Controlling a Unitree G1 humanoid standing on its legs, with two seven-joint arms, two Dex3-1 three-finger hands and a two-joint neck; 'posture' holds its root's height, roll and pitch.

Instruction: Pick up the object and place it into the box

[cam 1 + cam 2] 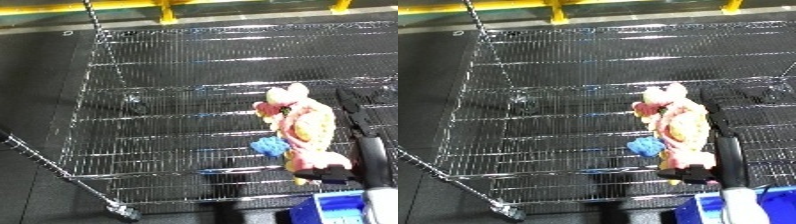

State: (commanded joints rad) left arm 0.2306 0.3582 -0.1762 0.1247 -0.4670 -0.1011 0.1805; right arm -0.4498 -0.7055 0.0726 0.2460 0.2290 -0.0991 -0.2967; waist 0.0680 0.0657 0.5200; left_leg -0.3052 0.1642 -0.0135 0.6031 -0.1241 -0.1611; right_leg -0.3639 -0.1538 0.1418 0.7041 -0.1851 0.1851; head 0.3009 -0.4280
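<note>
The pink and yellow plush toy lies on the wire shelf, long axis running away from the blue bin, with the right robot hand holding it, fingers closed around its lower end.

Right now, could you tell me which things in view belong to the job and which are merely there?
Job:
- pink plush toy
- blue bin
- right robot hand, holding the toy

Merely there:
- wire shelf
- yellow rail
</note>
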